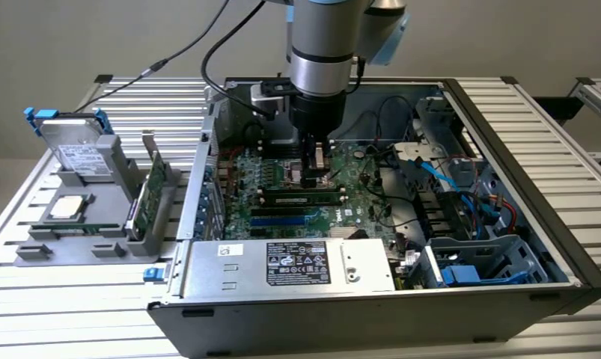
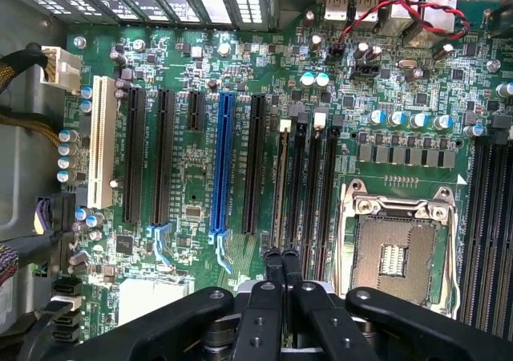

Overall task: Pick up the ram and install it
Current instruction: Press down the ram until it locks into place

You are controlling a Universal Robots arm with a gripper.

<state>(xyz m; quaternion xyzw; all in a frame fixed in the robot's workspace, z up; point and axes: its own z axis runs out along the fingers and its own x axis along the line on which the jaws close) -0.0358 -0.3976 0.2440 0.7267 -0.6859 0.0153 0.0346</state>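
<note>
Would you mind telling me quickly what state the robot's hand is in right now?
Hand: closed, fingers together with nothing visible between them, poised over the motherboard near the memory slots.

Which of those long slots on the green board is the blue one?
The blue slot sits between two black slots on the motherboard. A white slot stands further off; every other long slot is black.

Slatted aluminium surface (image 1: pixel 70 314) carrying an open computer case (image 1: pixel 540 224) toward the exterior view's right. Near the left edge, a grey parts holder (image 1: pixel 40 250), resting flat on the slats, just beside the case.
</note>
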